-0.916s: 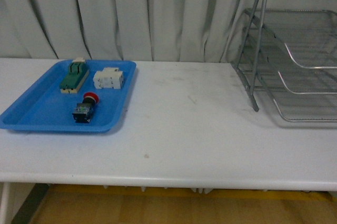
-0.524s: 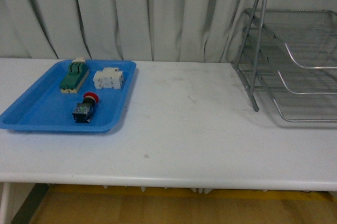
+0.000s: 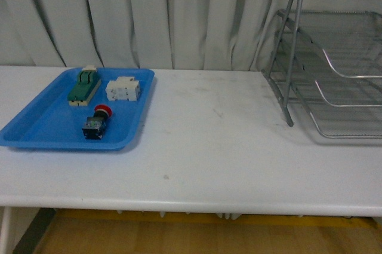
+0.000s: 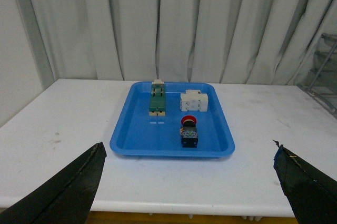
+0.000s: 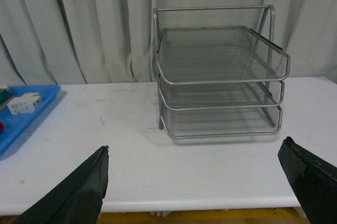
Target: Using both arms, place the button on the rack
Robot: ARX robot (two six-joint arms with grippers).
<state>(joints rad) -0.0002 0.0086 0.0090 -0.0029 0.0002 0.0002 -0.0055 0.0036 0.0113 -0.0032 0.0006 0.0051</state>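
The button [image 3: 97, 121], red cap on a black-and-blue body, lies in a blue tray [image 3: 36, 128] at the table's left; the left wrist view shows the button [image 4: 189, 131] well ahead of my open left gripper [image 4: 189, 182], whose black fingertips [image 4: 73, 187] frame the table's near edge. The silver three-tier wire rack [image 3: 334, 69] stands at the far right. In the right wrist view the rack [image 5: 218, 81] sits ahead of my open right gripper [image 5: 195, 179], which holds nothing. Neither arm appears in the front view.
In the blue tray [image 4: 137, 139] behind the button lie a green rectangular block [image 3: 83, 86] and a white blocky part [image 3: 123, 89]. A white table [image 3: 215, 146] spans the scene, with pale curtains [image 3: 149, 15] behind it.
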